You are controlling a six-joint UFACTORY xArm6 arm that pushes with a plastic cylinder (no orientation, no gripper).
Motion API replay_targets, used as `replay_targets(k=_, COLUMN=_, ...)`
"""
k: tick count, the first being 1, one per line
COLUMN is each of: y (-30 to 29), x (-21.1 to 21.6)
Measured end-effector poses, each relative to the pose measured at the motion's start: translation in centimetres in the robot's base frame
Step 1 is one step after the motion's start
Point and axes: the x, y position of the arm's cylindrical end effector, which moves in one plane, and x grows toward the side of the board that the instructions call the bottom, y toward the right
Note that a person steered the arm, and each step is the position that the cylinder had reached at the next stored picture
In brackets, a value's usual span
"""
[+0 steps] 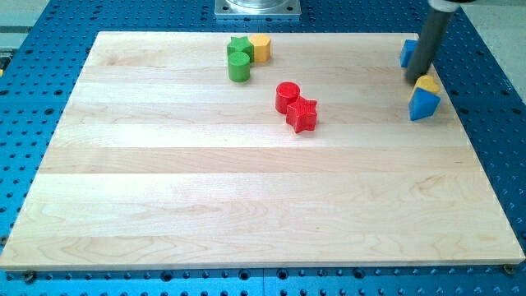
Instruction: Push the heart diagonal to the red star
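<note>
The red star [302, 114] lies a little right of the board's middle, in its upper half, with a red round block [288, 96] touching it at its upper left. The yellow heart [427, 83] sits near the right edge, resting against the top of a blue triangular block [424, 104]. My tip [415, 80] stands at the heart's left side, touching it or nearly so. The dark rod rises from there to the view's top. A blue block [406, 53] is partly hidden behind the rod, so its shape is unclear.
A green star [239, 47], a green cylinder [239, 67] and a yellow hexagonal block [260, 48] cluster near the top edge, left of centre. The wooden board [246, 205] lies on a blue perforated table, and its right edge is close to the heart.
</note>
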Motion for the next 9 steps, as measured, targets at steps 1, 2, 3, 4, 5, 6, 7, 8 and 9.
replay_targets(k=1, y=6.4, x=0.1)
replay_targets(k=2, y=6.4, x=0.6)
replay_targets(k=3, y=6.4, x=5.6)
replay_targets(k=4, y=5.6, x=7.1)
replay_targets(k=5, y=5.1, x=6.8)
replay_targets(k=6, y=5.1, x=6.8)
replay_targets(k=7, y=3.9, x=5.9)
replay_targets(k=8, y=-1.6, x=4.9)
replay_targets(k=9, y=-7.9, x=4.4)
